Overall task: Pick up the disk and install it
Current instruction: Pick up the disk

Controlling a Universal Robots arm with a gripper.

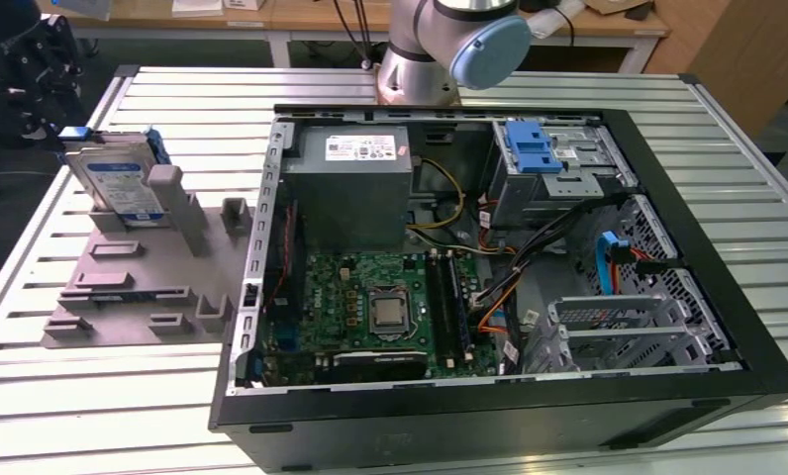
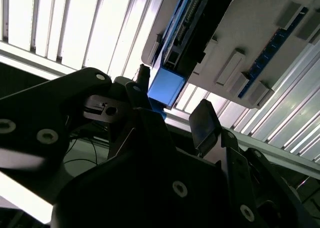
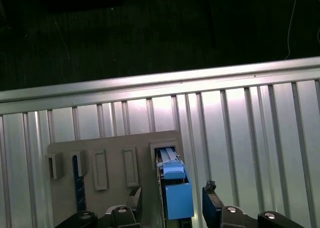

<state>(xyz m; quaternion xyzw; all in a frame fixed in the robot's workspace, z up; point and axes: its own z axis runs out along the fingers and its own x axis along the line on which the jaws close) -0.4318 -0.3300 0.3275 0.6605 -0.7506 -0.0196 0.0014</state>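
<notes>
The disk [image 1: 114,181] stands on edge in a slot of the grey holder plate [image 1: 130,287] at the exterior view's left, its white-and-blue label facing out and its blue bracket around it. My black gripper [image 1: 61,124] hangs at the disk's far end, by the table's edge. In both wrist views the fingers straddle the blue bracket end [image 3: 177,198] [image 2: 167,85]. One finger [image 3: 134,194] and the other finger [image 3: 210,194] stand apart from the bracket with gaps on both sides. My gripper [image 3: 172,200] [image 2: 172,102] is open with the disk's end between its fingers.
The open computer case [image 1: 711,247] lies to the exterior view's right of the holder. Inside are a grey power-supply box [image 1: 354,168], a green mainboard [image 1: 367,307] and a metal drive cage with a blue latch [image 1: 537,148]. The arm's base [image 1: 414,59] stands behind the case. The ribbed metal table [image 1: 104,396] carries everything.
</notes>
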